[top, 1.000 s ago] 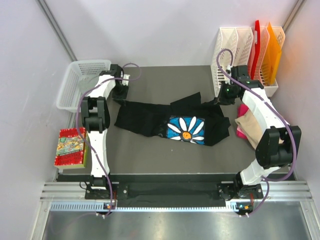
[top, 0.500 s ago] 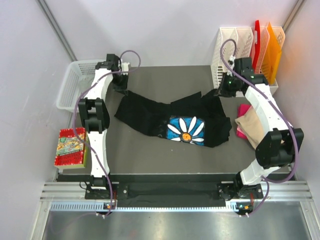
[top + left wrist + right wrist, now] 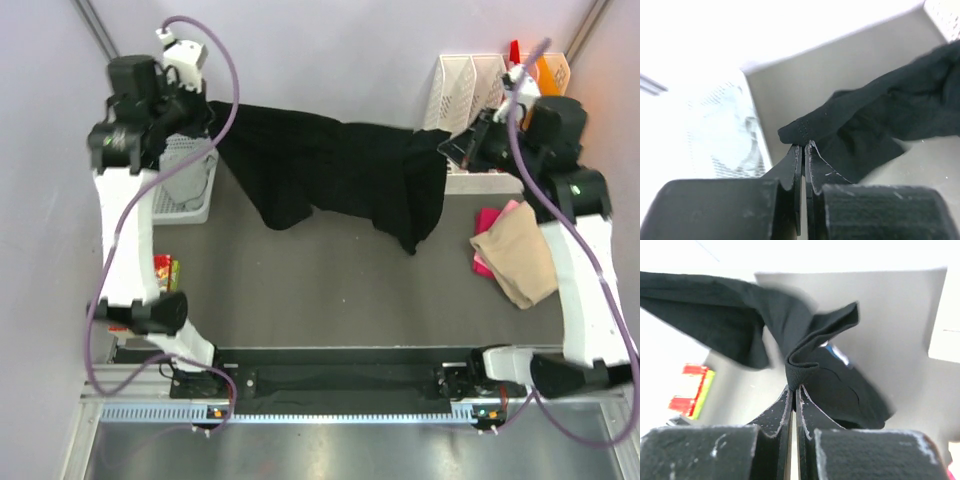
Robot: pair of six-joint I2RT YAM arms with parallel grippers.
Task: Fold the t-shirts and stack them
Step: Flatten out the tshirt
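Basket (image 3: pixel 188 182), far left: mostly hidden behind the left arm (image 3: pixel 125 225) and the black shirt (image 3: pixel 340 170), so you can't tell what's in it. White file racks (image 3: pixel 468 78), far right, hold a red folder (image 3: pixel 514 52) and an orange one (image 3: pixel 552 68), partly behind the right arm (image 3: pixel 590 260). Black shirt hangs stretched between both arms above the table's (image 3: pixel 330 300) far half; can't tell if its lowest tip touches. Left jaws pressed together on a hem corner, right jaws pinching a bunched fold at the other end. Print (image 3: pixel 839 354) shows only as a blue sliver in the right wrist view. Tan shirt (image 3: pixel 515 258) lies at the right edge on a pink one (image 3: pixel 487 222), mostly covered. Red packet (image 3: pixel 165 272) barely peeks past the left arm.
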